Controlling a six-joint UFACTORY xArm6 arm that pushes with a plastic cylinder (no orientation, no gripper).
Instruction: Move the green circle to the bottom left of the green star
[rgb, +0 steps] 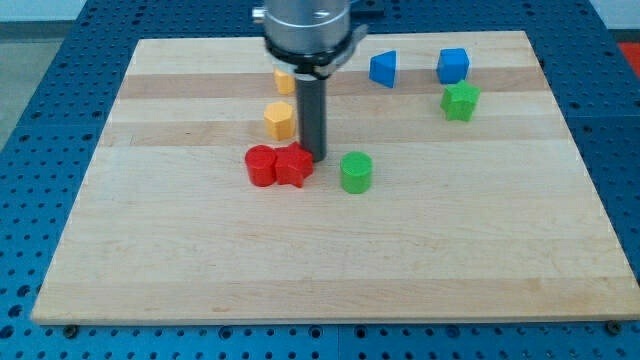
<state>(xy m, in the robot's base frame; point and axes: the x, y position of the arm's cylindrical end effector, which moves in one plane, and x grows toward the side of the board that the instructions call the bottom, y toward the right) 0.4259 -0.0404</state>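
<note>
Tip (316, 158) sits between red block (293, 165) and green circle (356, 172).

light: bright, even, from overhead | shadows: short and soft, hugging the base of the green circle (356, 172) and the red blocks (278, 165) | glare: faint sheen on the metal arm housing (305, 30) above the red blocks | focus: wooden counter (330, 260) sharp | blur: none apparent | distortion: counter edges straight

setting: robotics lab | evidence: blue perforated mounting base (30, 200) under a wooden bench (330, 250); small coloured test blocks; robot arm (305, 30) overhead
</note>
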